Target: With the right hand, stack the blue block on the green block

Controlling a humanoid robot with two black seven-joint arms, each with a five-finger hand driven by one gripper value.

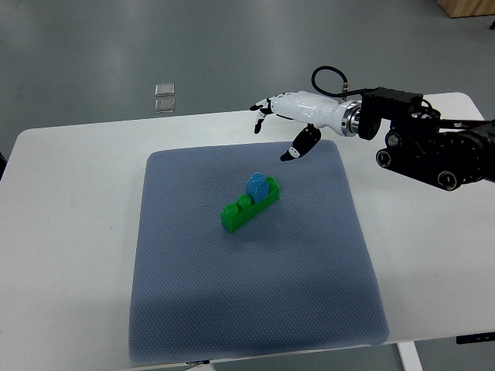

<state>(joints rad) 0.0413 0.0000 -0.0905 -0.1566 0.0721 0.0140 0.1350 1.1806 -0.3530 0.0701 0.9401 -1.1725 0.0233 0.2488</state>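
A small blue block [257, 185] sits on top of the long green block [249, 205], toward its right end. Both lie near the middle of the blue-grey mat [255, 309]. My right hand [280, 124] comes in from the right edge and hovers above the mat's far edge, up and to the right of the blocks. Its fingers are spread and hold nothing. It does not touch the blocks.
The mat lies on a white table [69, 232]. The right arm's black forearm [433, 147] stretches over the table's far right part. Two small clear squares [165, 97] lie on the floor beyond the table.
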